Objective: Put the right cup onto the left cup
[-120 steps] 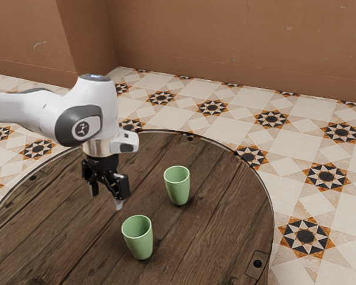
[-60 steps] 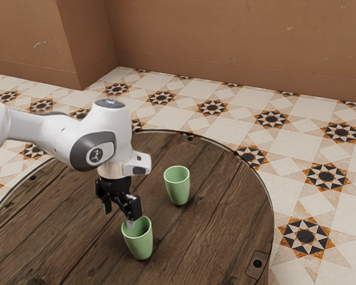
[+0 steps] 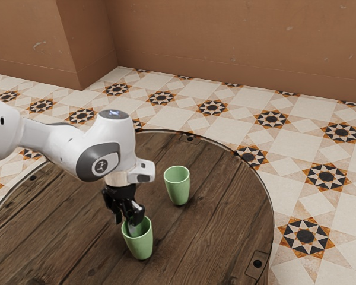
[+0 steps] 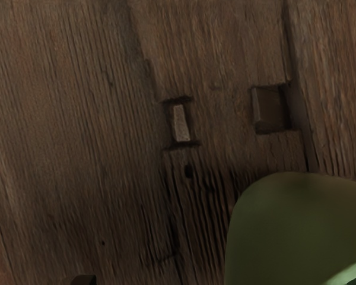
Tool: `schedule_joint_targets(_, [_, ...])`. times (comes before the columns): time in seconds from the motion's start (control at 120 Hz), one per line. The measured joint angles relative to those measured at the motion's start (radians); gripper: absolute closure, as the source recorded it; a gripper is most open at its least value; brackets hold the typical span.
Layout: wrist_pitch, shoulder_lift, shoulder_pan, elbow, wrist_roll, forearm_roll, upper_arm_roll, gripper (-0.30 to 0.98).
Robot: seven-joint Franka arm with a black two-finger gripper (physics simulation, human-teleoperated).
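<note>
Exterior view: a white robot arm (image 3: 98, 157) comes in from the exterior view's left over a round wooden table (image 3: 196, 249). 2 green cups stand upright on it, mouths up, well apart. The nearer to the camera, taken to be the right cup (image 3: 140, 242), is directly below the black gripper (image 3: 126, 226). The other, taken to be the left cup (image 3: 178, 189), stands farther from the camera and toward the exterior view's right.

The gripper points down with its 2 fingers spread. 1 fingertip overlaps the right cup's mouth and seems to dip inside; the other is outside, on the side toward the arm. So the cup's wall, rather than its whole body, appears to lie between them. No pinch is visible.

Wrist view: the right cup's curved side and part of its pale rim are close under the hand, off to 1 side of the gripper, above dark planks.

The step in hand looks like lining up a rim grasp. The next move probably calls for settling slightly lower, then closing across the wall along the cup's upright axis. An off-centre closing could tip the cup.
</note>
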Motion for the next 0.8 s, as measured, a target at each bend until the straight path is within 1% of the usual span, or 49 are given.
schedule_joint_targets(0.058, [0.005, -0.007, -0.007, 0.000, 0.000, 0.002, -0.001, 0.51])
schedule_joint_targets(0.117, [0.009, -0.009, -0.011, 0.000, 0.000, 0.004, -0.004, 0.59])
schedule_joint_targets(0.267, [0.016, -0.010, -0.028, 0.000, 0.000, 0.006, -0.006, 0.71])
schedule_joint_targets(0.45, [0.020, -0.019, -0.039, 0.002, 0.000, 0.010, -0.006, 0.76])
schedule_joint_targets(0.658, [0.017, -0.061, -0.044, 0.007, -0.004, 0.015, -0.006, 0.78])
schedule_joint_targets(0.8, [-0.001, -0.067, -0.032, 0.111, -0.008, 0.017, 0.001, 0.78])
